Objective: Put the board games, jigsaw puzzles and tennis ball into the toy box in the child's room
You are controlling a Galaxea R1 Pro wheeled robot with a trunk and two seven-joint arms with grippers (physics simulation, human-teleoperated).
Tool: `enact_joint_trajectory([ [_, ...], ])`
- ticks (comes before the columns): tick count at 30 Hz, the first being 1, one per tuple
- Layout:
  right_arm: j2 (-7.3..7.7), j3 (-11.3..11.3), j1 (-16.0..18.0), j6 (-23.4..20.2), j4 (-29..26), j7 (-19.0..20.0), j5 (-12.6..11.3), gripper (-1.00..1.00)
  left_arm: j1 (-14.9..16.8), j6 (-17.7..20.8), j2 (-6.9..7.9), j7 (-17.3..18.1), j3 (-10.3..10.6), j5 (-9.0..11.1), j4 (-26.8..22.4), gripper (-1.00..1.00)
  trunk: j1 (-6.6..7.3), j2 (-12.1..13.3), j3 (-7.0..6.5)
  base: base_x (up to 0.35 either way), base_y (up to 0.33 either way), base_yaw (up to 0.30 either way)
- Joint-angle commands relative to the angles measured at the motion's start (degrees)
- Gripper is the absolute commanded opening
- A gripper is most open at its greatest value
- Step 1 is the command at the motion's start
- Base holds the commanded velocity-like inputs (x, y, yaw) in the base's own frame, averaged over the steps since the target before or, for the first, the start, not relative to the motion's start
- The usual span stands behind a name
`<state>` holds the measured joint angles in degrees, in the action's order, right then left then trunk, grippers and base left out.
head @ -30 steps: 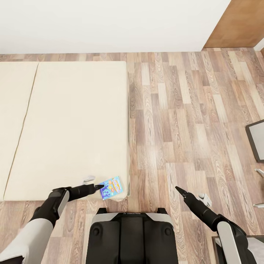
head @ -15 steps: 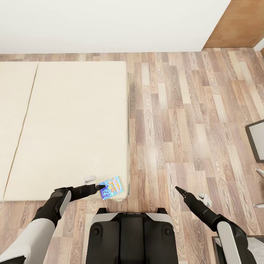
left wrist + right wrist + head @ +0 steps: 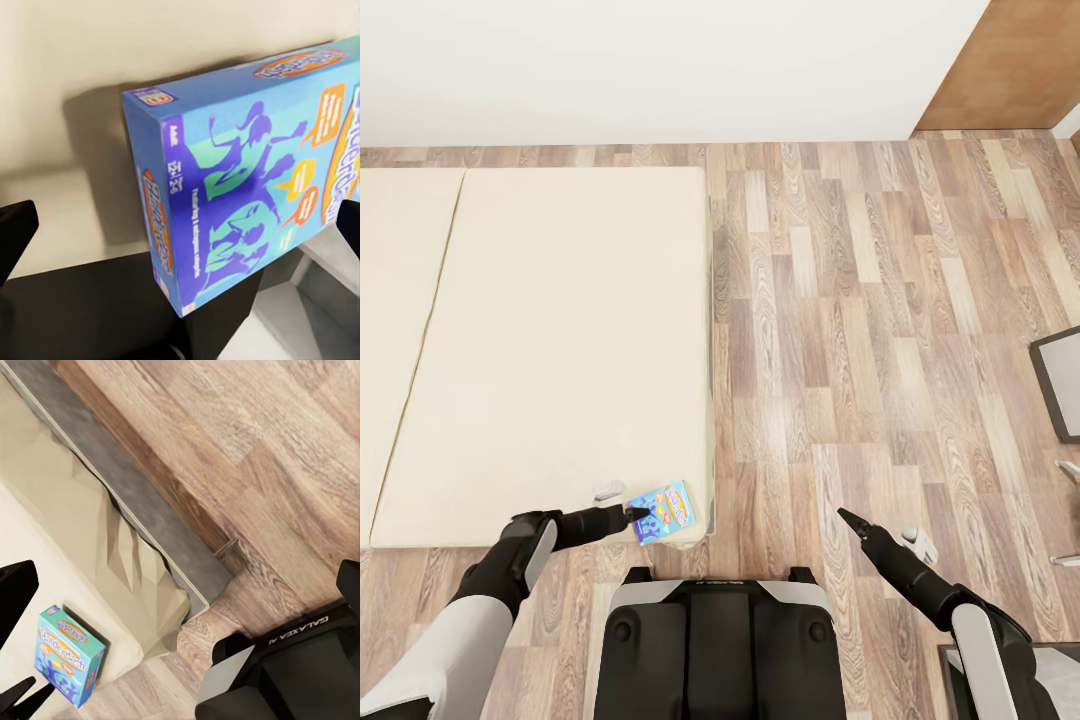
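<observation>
Blue board game (image 3: 663, 510) (flat, bed corner)

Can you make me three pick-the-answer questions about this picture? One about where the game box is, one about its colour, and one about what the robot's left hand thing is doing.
1. Where is the board game?
A. on the floor
B. at the bed's corner
C. on a shelf

2. Its main colour?
A. blue
B. red
C. black

3. The left tool is:
A. open at the box
B. far across the room
C. holding a ball

Answers: 1 B, it lies on the cream bed; 2 A, blue cover; 3 A, fingers spread at its edge.
</observation>
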<state>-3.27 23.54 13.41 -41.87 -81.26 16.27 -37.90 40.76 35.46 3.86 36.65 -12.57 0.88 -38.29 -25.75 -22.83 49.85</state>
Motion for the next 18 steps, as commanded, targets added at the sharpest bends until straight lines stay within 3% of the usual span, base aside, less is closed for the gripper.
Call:
enact_joint_trajectory([
  [1,-0.07,0.2,0.0,-0.4,0.0,0.3,0.1,1.0,0.0,0.5,-0.03,0.2,-0.2,0.1,0.0,1.0,-0.03,-0.1,0.06,0.0,0.0,0.0],
  [18,-0.02,0.2,0.0,-0.4,0.0,0.3,0.1,1.0,0.0,0.9,-0.52,0.2,-0.3,0.3,0.0,1.0,-0.03,-0.1,0.06,0.0,0.0,0.0],
])
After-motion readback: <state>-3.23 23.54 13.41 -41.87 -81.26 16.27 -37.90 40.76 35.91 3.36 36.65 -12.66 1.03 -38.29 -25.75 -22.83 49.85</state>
